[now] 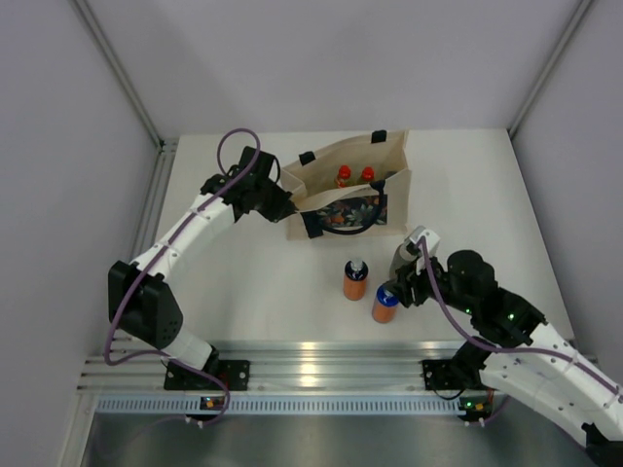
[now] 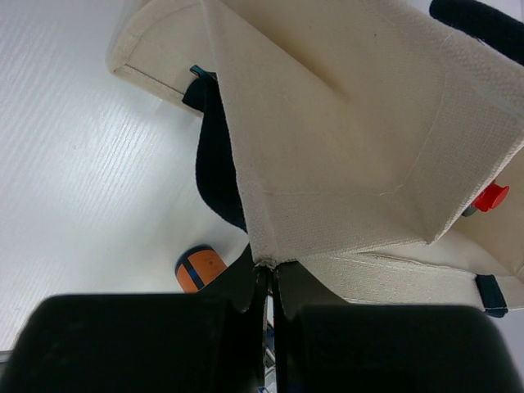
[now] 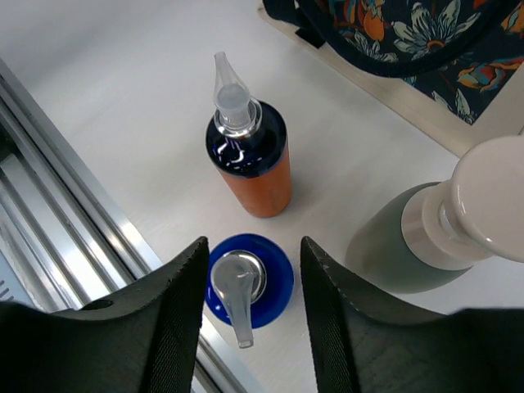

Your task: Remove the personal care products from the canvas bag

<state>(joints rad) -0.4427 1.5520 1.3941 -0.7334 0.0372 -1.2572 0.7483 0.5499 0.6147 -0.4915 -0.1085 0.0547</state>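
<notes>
The left claw (image 2: pixel 266 288) clenched the woven rim of the canvas bag (image 2: pixel 344 123); the right claw (image 3: pixel 252 247), spread, straddled an upright, blue-topped orange bottle (image 3: pixel 274 282).

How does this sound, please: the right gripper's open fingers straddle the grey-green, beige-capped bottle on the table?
Not quite: the right wrist view shows the right gripper straddling the orange bottle with the blue pump top; the grey-green bottle stands beside it.
</notes>
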